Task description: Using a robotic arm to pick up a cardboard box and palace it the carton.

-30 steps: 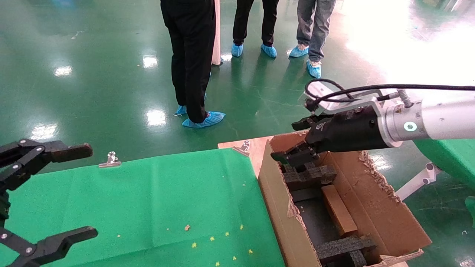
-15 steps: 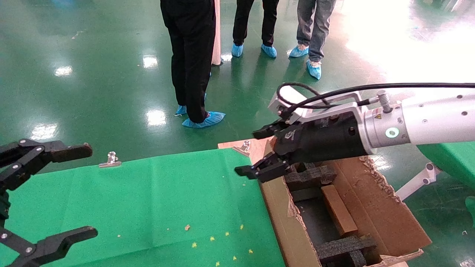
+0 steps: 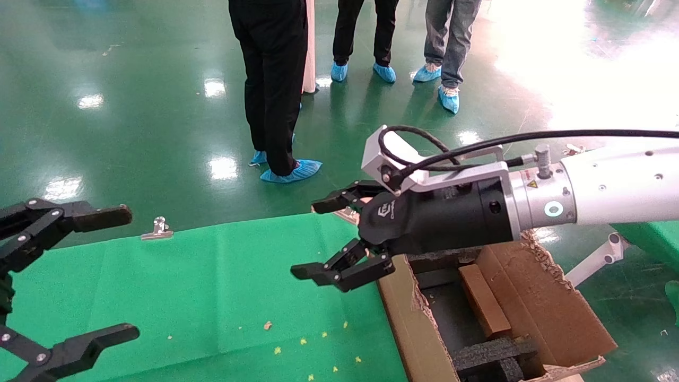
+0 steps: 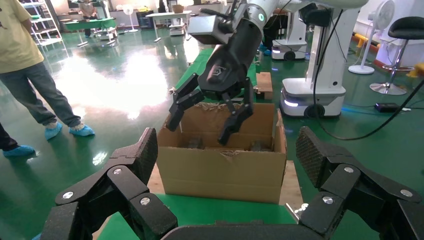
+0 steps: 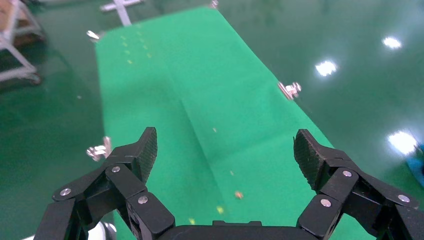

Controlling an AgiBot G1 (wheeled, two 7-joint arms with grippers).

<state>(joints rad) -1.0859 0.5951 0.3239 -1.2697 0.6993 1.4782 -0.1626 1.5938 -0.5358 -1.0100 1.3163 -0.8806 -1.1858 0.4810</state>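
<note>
**Right gripper empty over table edge; small box lies inside carton**

The right gripper (image 3: 339, 236) — black, multi-link, on the white robotic arm (image 3: 620, 183) — hangs above the near-carton end of the green table cloth (image 3: 212, 286), just beside the carton's left wall. Its fingers are spread wide and nothing is between them. The right wrist view confirms this: both fingers (image 5: 145, 150) stand far apart, with only green cloth (image 5: 210, 100) below.

The cardboard box (image 3: 484, 302) lies inside the carton (image 3: 403, 313), flat on the dark floor of the interior, lengthwise along the carton's right wall. Black foam blocks (image 3: 493, 353) sit at the near end; further foam at the far end is mostly hidden by the gripper body. The carton's right flap (image 3: 551, 302) leans outward, with a ragged, torn upper edge.

The left gripper (image 3: 63, 276) is parked at the left edge of the table, fingers wide apart and holding nothing. Its wrist view looks across at the carton (image 4: 225, 167) and the right gripper (image 4: 210, 112) above it.

Small yellow scraps (image 3: 302, 342) dot the cloth. Metal clips (image 3: 158, 228) pin its far edge. Three people (image 3: 276, 79) in blue shoe covers stand on the green floor beyond.
</note>
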